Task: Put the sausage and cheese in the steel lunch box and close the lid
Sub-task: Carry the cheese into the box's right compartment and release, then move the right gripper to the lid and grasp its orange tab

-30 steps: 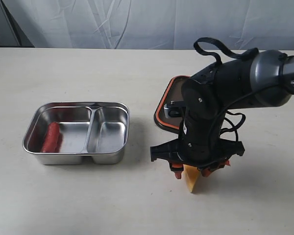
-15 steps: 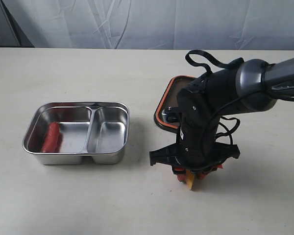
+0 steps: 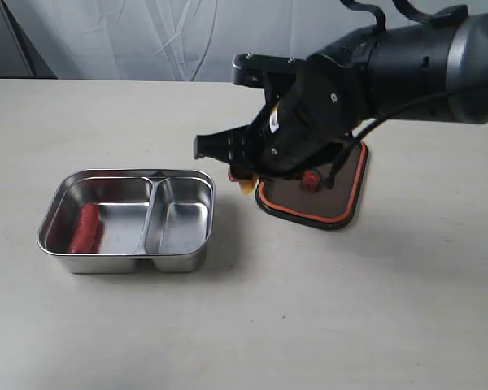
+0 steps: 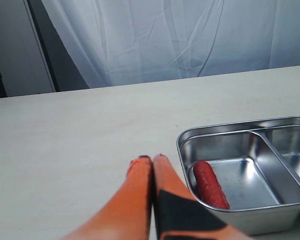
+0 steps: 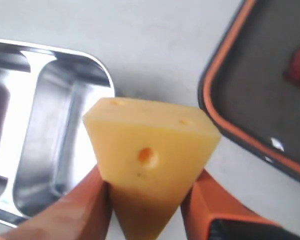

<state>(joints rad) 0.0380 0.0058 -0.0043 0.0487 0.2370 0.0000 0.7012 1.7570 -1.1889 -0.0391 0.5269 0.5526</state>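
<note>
**Cheese in the right pincer beside the box; sausage already in the larger compartment**

The steel lunch box [image 3: 126,173] sits open on the left half of the table [image 3: 106,333], its long sides running parallel to the table's far edge. A divider splits it into a larger compartment on the outer side and a smaller one on the side toward the lid. The sausage [image 3: 85,227] lies flat in the larger compartment, close along the wall farthest from the divider. The smaller compartment shows only its steel floor.

The lid [image 3: 335,199] lies on the table apart from the box, toward the right half and a little nearer the far edge. Its orange seal rim frames the dark panel.

The cheese [image 3: 246,186] is outside the box. The right gripper [image 3: 272,179] pinches it, one orange finger against each slanted side, with the broad end of the wedge sticking out past the fingertips. It is held clear of the table, over the bare strip between the box's far corner on the lid side and the lid's nearest edge. The right wrist view shows the wedge's broad face with that corner of the box on one side and the lid's rim on the other.

The left gripper [image 4: 151,160] has its fingers pressed together with nothing between them. It is well away from the box, high over the table.
</note>
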